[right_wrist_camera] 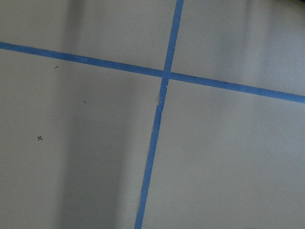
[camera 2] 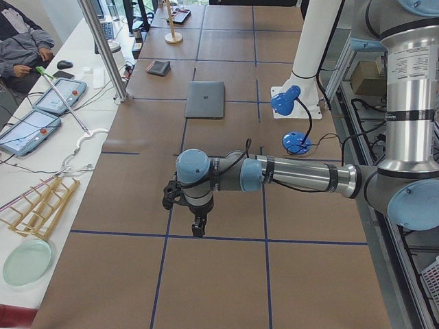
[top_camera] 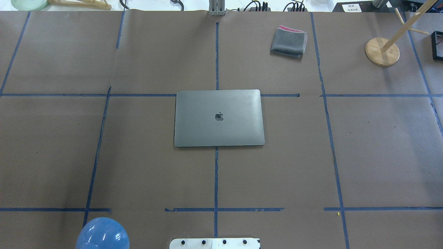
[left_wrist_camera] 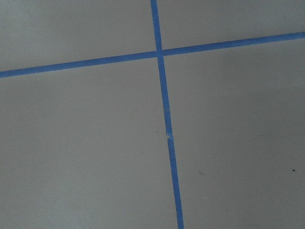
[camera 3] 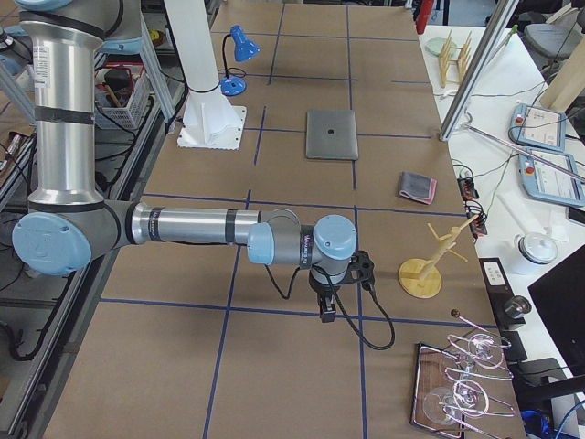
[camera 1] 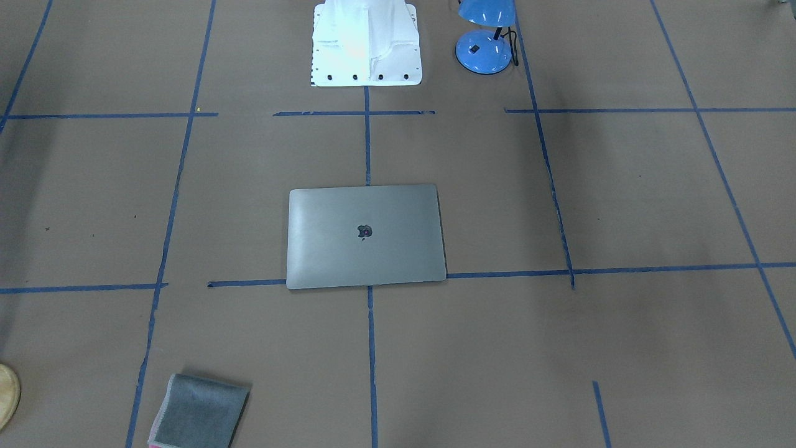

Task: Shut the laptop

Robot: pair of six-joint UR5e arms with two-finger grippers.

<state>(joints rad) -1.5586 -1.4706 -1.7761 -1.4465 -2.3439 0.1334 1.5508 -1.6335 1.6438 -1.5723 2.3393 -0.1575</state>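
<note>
The space-grey laptop (camera 1: 365, 235) lies flat at the table's middle with its lid down and the dark apple logo facing up; it also shows in the overhead view (top_camera: 218, 117) and in both side views (camera 2: 205, 99) (camera 3: 331, 134). My left gripper (camera 2: 198, 229) hangs over bare paper far from the laptop and shows only in the exterior left view. My right gripper (camera 3: 326, 313) hangs over the opposite end of the table and shows only in the exterior right view. I cannot tell whether either is open or shut. Both wrist views show only brown paper and blue tape.
A blue desk lamp (top_camera: 102, 233) stands beside the white robot base (camera 1: 365, 43). A folded grey cloth (top_camera: 289, 41) lies at the far side of the table. A wooden stand (top_camera: 382, 51) is at the far right.
</note>
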